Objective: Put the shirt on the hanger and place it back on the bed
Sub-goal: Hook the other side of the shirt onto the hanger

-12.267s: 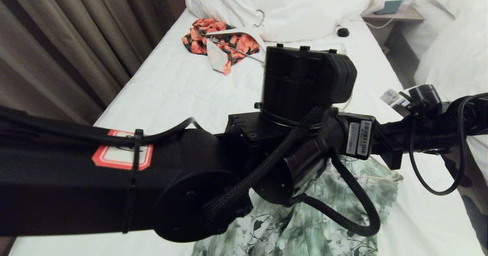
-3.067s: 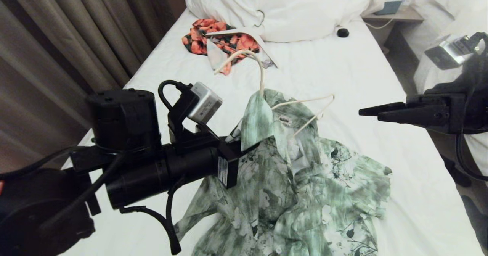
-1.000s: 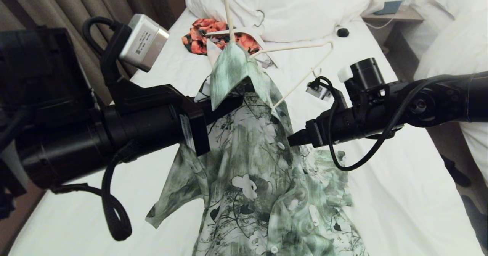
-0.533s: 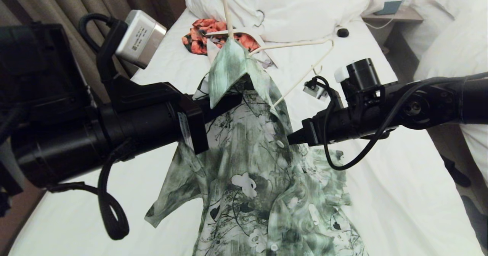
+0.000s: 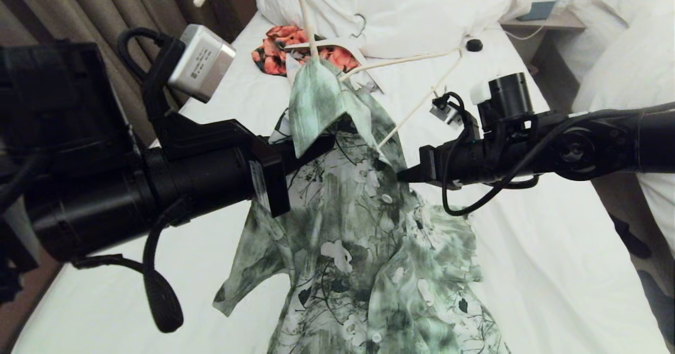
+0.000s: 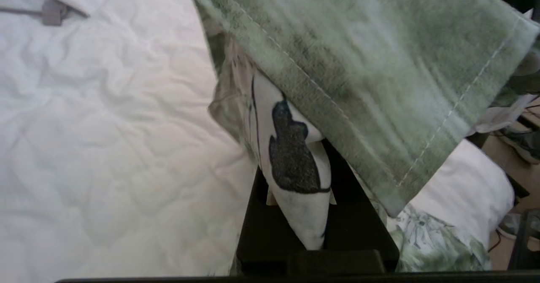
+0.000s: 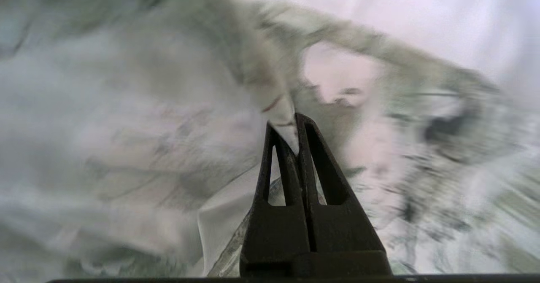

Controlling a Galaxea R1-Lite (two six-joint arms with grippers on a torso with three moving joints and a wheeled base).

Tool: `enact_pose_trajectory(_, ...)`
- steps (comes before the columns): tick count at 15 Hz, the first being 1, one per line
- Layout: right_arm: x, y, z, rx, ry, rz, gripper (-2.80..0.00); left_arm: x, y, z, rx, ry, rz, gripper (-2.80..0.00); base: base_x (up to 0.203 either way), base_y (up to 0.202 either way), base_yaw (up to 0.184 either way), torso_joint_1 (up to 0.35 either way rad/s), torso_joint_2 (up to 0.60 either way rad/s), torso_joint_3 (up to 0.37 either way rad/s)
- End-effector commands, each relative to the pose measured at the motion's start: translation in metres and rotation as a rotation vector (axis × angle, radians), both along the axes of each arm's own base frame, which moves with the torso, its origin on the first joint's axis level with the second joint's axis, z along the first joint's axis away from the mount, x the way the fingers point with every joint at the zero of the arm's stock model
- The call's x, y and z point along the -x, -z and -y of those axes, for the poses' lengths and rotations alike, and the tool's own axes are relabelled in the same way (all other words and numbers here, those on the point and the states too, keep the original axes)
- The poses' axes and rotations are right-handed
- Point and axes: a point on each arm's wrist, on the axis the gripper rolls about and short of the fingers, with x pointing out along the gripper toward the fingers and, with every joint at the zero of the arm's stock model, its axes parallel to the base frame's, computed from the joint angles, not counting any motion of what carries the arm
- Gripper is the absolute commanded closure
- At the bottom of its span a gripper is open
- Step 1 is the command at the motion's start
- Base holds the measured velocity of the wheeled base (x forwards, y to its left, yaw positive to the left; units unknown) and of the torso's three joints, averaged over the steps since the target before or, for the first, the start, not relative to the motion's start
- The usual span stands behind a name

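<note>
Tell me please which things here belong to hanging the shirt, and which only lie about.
Belonging to the job:
- shirt, held up by both grippers
- hanger, one end inside the shirt
- bed
- left gripper, shut on the shirt
- right gripper, shut on the shirt

Only lying about:
- orange floral garment
- white flat hanger
- small black round object
- curtain

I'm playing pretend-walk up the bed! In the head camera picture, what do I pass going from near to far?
Pale green flowery shirt → thin cream wire hanger → orange-and-black floral garment → bulky white duvet at the far end of the white-sheeted bed.
</note>
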Motion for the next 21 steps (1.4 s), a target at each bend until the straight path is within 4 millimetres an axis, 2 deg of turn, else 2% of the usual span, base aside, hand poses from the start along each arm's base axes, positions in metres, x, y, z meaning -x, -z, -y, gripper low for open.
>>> enact_pose_trajectory(1, -0.003, -0.001, 0.007, 0.0, 0.038, -0.001, 0.0, -0.003, 0.006, -0.002, -0.013, -0.015, -0.016, 0.0, 0.0, 0.0, 0.0, 0.0, 0.0, 0.0)
enact_pose_trajectory(4, -0.008, -0.004, 0.019, -0.022, 0.09, -0.017, 0.0, -0.01, 0.016, -0.002, -0.037, -0.035, -0.044, 0.0, 0.0, 0.0, 0.0, 0.0, 0.0, 0.0)
enact_pose_trajectory(7, -0.011, -0.004, 0.026, -0.032, 0.117, -0.031, 0.0, -0.022, 0.035, 0.001, -0.084, -0.063, -0.1, 0.0, 0.0, 0.0, 0.0, 0.0, 0.0, 0.0)
enact_pose_trajectory(11, -0.02, 0.002, 0.038, -0.026, 0.156, -0.045, 0.0, -0.032, 0.044, -0.005, -0.101, -0.102, -0.129, 0.0, 0.0, 0.0, 0.0, 0.0, 0.0, 0.0)
enact_pose_trajectory(14, -0.024, 0.003, 0.046, -0.026, 0.178, -0.046, 0.0, -0.027, 0.055, -0.009, -0.122, -0.101, -0.157, 0.0, 0.0, 0.0, 0.0, 0.0, 0.0, 0.0)
enact_pose_trajectory(17, -0.025, 0.003, 0.046, -0.027, 0.18, -0.045, 0.0, -0.014, 0.05, -0.016, -0.09, -0.094, -0.163, 0.0, 0.0, 0.0, 0.0, 0.0, 0.0, 0.0)
enact_pose_trajectory(21, -0.026, -0.005, 0.049, -0.037, 0.187, -0.02, 0.0, -0.004, 0.068, -0.019, -0.133, -0.063, -0.224, 0.0, 0.0, 0.0, 0.0, 0.0, 0.0, 0.0)
